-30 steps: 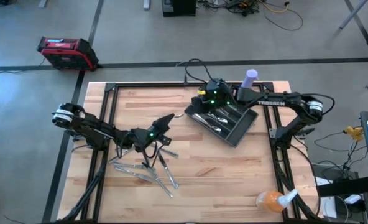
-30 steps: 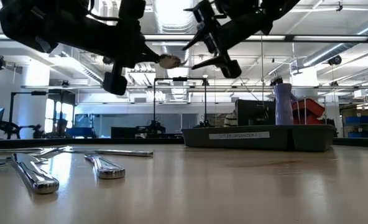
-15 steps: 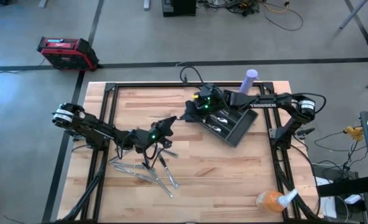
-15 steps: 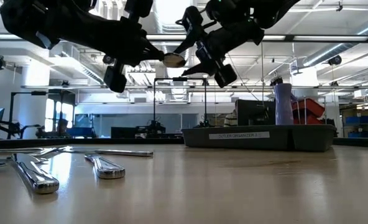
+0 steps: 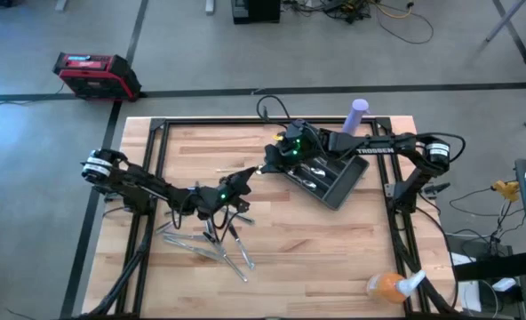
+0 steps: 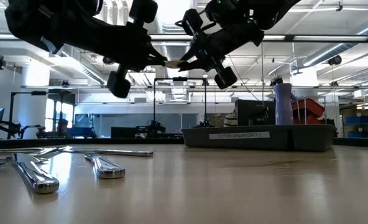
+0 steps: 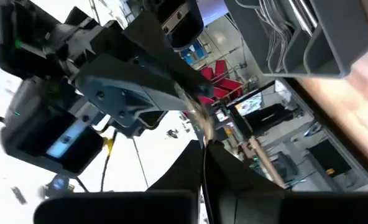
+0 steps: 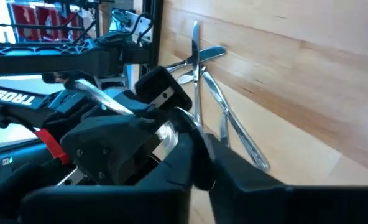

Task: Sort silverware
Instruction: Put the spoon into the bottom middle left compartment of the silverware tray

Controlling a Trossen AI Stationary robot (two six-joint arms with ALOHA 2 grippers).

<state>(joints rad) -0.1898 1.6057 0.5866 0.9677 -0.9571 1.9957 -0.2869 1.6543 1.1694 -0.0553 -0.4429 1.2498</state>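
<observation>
Two dark robot arms meet in mid-air above a light wooden table [image 5: 334,240], seen from overhead; the left gripper [image 5: 245,177] reaches in from the left side and the right gripper [image 5: 267,164] from the right, their tips almost touching just beside the near-left corner of a dark grey compartmented tray [image 5: 347,182]; in the level view across the table top, a slim piece of silverware [image 6: 171,63] sits between the two grippers, raised well above the table; the left gripper's fingers are closed on it, while the right gripper's fingers are around its tip, and whether they touch it cannot be told; the right wrist view shows the shiny handle [image 8: 100,98] running back along the left gripper; a loose pile of silverware [image 5: 211,242] lies on the wood below the left arm, well apart from the tray; a few pieces [image 5: 312,171] already rest inside the tray's compartments; a purple cylinder [image 5: 358,113] stands at the table's far edge behind the tray, and an orange object [image 5: 386,285] lies near the front right corner.
</observation>
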